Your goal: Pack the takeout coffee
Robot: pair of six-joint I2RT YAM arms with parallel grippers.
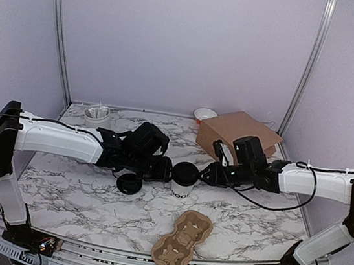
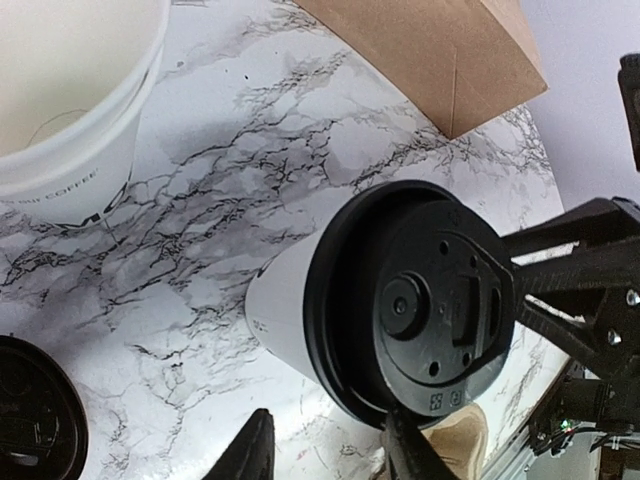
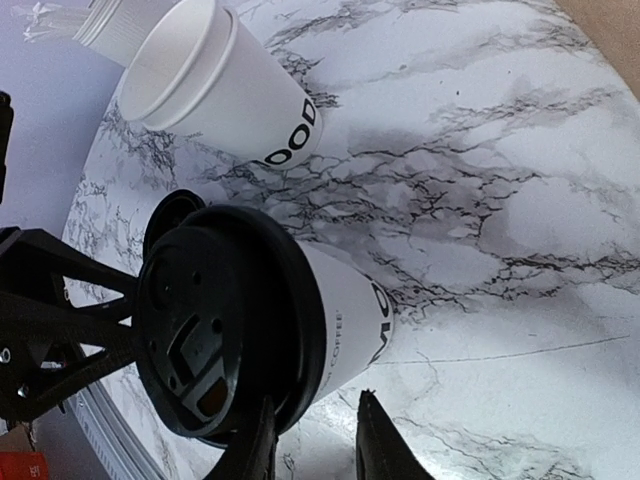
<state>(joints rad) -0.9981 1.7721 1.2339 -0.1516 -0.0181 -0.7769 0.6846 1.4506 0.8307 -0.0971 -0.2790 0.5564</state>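
The cup stands upright on the table, left of the bag and a bit nearer to me, with its lid on top. The left gripper and right gripper meet it from opposite sides, both at about lid height. In each wrist view the jaws stand part open — the table shows in the gap and one tip is at the lid rim. Nothing is clamped, as far as I can see.

Main risk imo: two grippers on one light cup. If one pushes more than the other, the cup slides or tips away from the bag. There the 2nd cup stands open just past it, with the loose lid beside.

I can't tell if the lid is pressed fully home. If not, a lift by the rim takes the lid only, and the cup is left behind or drops. A hard squeeze on the paper wall could pop the lid too.

Also the arms are v. close — they may collide. The carrier lies well nearer to me than the bag, so a carry there w/ a weak grip is risky.
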